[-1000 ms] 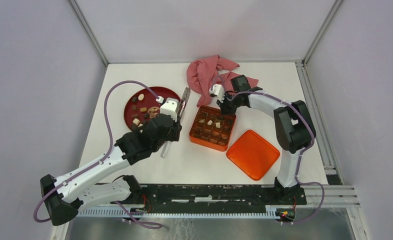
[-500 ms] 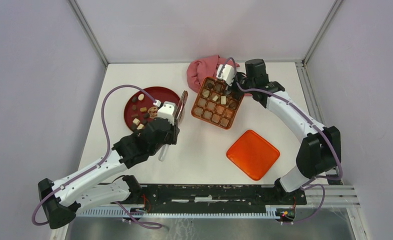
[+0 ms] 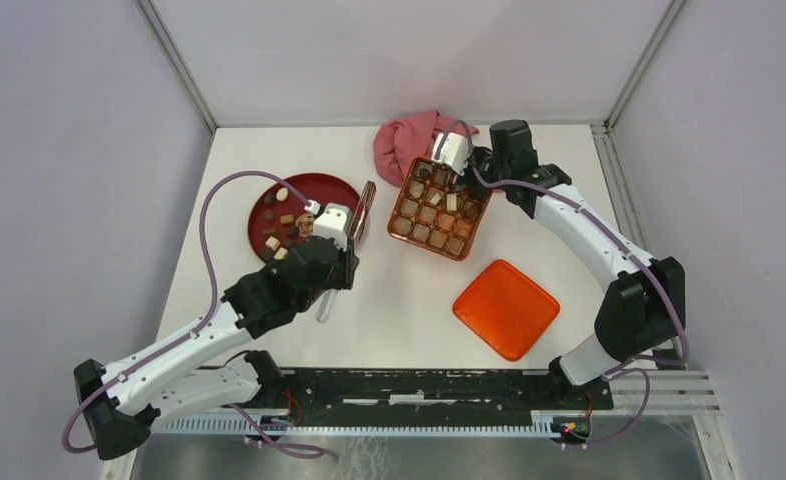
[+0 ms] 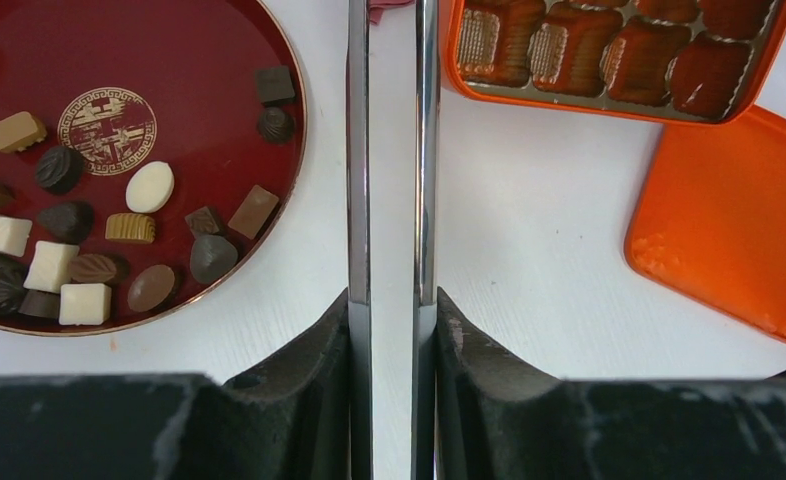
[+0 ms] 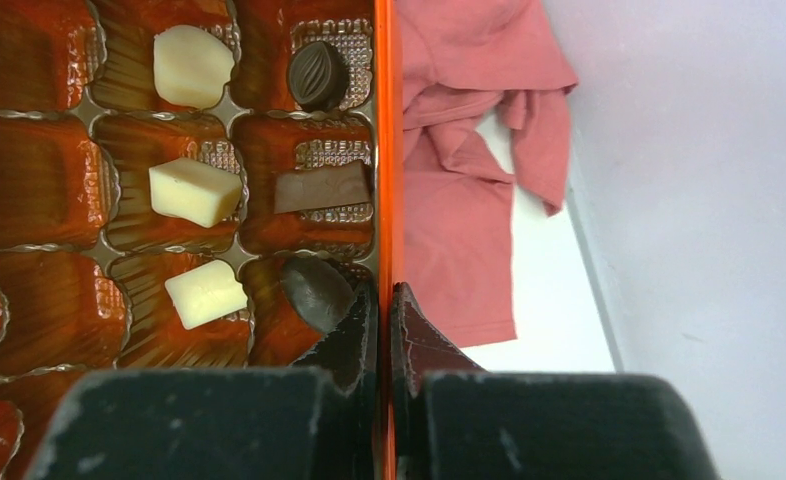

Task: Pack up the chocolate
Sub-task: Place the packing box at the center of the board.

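Chocolate pieces (image 4: pixel 149 187) lie on the red plate (image 4: pixel 189 80) at nine o'clock, few in the tin (image 4: pixel 569 50). The right gripper (image 5: pixel 383 300) pinches the tin's wall, holding it tilted off the table. The left gripper (image 4: pixel 391 300) clamps tongs (image 4: pixel 357 150) for picking.

Chocolate (image 3: pixel 272 242) sits on plate (image 3: pixel 319 183), left of tin (image 3: pixel 424 243).

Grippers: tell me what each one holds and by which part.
Right gripper clamps the orange tin by its side wall. Left gripper squeezes metal tongs partway along their two arms.
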`<state>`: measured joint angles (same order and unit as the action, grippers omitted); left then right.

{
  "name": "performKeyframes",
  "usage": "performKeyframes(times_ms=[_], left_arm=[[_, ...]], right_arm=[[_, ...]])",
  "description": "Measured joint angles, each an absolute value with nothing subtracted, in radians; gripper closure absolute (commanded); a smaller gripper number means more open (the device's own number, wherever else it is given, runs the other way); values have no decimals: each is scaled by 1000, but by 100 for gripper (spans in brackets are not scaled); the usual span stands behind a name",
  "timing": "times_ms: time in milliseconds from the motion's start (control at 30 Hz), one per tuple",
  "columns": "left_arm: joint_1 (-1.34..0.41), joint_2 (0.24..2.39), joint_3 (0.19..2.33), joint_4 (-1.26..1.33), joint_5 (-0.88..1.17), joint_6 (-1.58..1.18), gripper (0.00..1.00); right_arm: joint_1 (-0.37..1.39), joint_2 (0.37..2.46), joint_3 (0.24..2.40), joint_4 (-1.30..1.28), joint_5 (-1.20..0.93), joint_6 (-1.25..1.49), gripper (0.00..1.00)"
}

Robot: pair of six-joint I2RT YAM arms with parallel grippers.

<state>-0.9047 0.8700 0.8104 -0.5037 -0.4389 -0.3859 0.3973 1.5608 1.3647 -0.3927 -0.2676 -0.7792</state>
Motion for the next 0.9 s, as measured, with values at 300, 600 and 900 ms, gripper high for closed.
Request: performKeyframes(times_ms=[300, 600, 900], left_arm=[[-867, 912, 798, -511, -359, -405, 65], [-592, 917, 775, -527, -146, -404, 65], [-451, 1035, 789, -634, -49, -404, 65]], right_arm=[[347, 1722, 1310, -352, -415, -679, 100], [304, 1910, 1320, -353, -473, -599, 97], [303, 1914, 1320, -346, -500, -571, 64]])
